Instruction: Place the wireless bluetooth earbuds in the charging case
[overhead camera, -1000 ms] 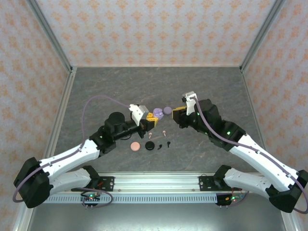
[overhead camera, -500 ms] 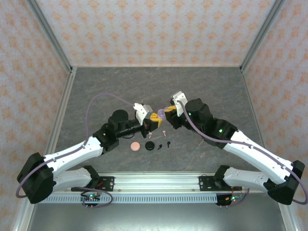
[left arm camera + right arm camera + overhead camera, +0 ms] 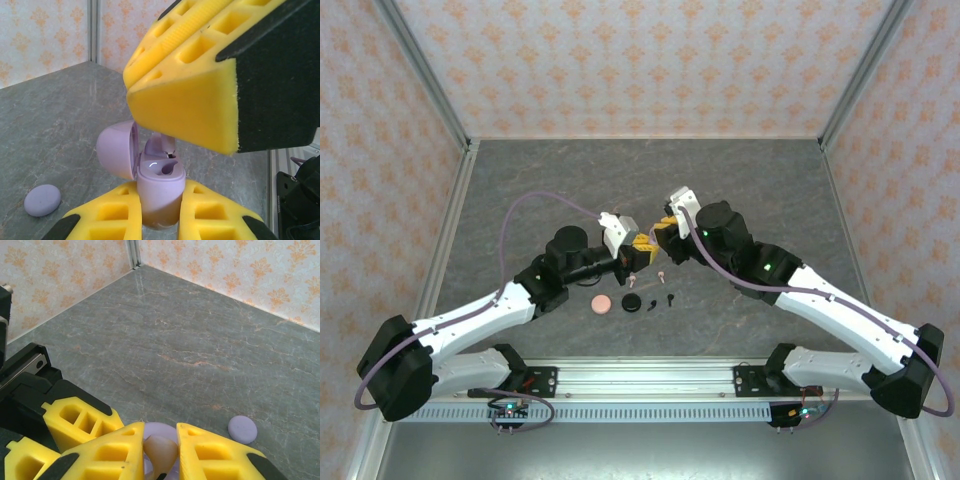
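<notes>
My left gripper (image 3: 159,212) is shut on the base of a lavender charging case (image 3: 160,187), held upright with its lid (image 3: 116,149) swung open to the left. My right gripper (image 3: 160,442) is shut on a lavender earbud (image 3: 161,452) directly above the case. In the left wrist view that earbud (image 3: 161,145) pokes into the case's far socket under the right gripper's fingers (image 3: 190,100), and the near socket is empty. From above, both grippers (image 3: 638,246) (image 3: 661,232) meet at mid-table. Two pale pink earbuds (image 3: 632,277) (image 3: 663,273) and two black earbuds (image 3: 651,304) (image 3: 671,297) lie on the table.
A small lavender disc (image 3: 242,429) (image 3: 42,200) lies on the grey table beyond the grippers. A pink round case (image 3: 603,303) and a black round case (image 3: 633,302) sit near the loose earbuds, toward the front of the table.
My right arm has swung left with the earbud until its gripper sits over the case held by the left gripper. The left gripper has shifted slightly to the right.
</notes>
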Available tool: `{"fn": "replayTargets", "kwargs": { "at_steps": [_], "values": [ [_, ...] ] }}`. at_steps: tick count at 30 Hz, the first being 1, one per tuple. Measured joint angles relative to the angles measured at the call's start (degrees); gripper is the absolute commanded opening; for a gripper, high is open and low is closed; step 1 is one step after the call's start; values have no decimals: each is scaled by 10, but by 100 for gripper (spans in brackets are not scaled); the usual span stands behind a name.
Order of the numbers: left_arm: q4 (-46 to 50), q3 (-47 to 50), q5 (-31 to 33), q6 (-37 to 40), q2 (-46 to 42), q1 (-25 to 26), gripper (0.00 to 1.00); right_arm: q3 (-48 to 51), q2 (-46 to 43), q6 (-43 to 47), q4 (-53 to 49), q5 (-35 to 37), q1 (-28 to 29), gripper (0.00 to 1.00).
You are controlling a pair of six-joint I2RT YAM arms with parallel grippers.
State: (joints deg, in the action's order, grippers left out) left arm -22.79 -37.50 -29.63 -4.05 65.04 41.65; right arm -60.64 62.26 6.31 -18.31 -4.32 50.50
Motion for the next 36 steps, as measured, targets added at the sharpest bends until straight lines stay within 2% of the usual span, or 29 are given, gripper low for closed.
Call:
{"fn": "replayTargets", "kwargs": {
  "at_steps": [36],
  "values": [
    [0,0,0,-4,0,0,0,22,-6,-9,-2,-16,0,21]
  ]
}}
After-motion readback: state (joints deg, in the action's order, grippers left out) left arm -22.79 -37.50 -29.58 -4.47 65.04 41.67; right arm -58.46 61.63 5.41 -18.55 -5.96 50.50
